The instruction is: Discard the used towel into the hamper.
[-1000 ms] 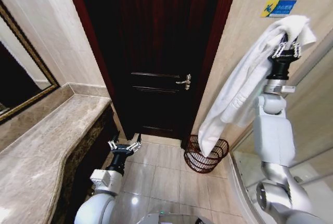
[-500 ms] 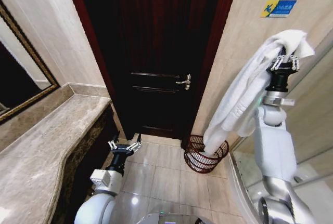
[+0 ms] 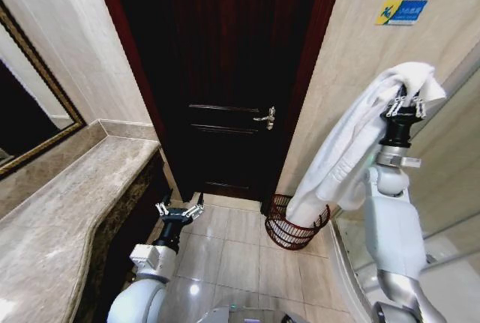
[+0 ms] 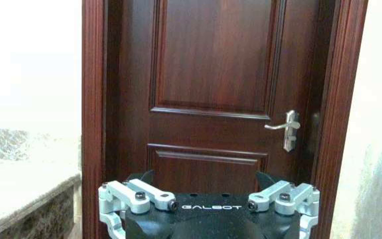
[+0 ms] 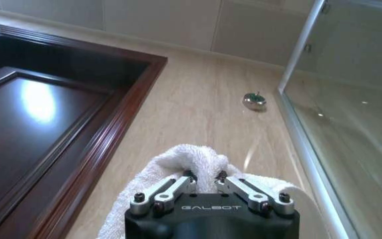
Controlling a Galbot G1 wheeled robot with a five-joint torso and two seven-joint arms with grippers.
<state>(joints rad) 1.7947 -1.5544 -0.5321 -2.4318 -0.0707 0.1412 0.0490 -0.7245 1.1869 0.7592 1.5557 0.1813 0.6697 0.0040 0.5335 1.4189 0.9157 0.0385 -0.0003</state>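
Right gripper (image 3: 406,105): raised high on the right, fingers clamped on the towel's bunched top.
Towel (image 3: 341,154): white, draping from the fingers, lower end inside the hamper (image 3: 296,223) on the floor by the door (image 3: 229,76).
Left gripper (image 3: 180,211): low beside the bench (image 3: 60,218), fingers apart, holding nothing.

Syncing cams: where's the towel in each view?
Head: towel hangs from the right gripper, right of the door, its lower end in the hamper.
Left wrist: pale blur at the edge past the door, possibly the towel.
Right wrist: bunched in the fingers, beside the door.
Shared landmark: the door.
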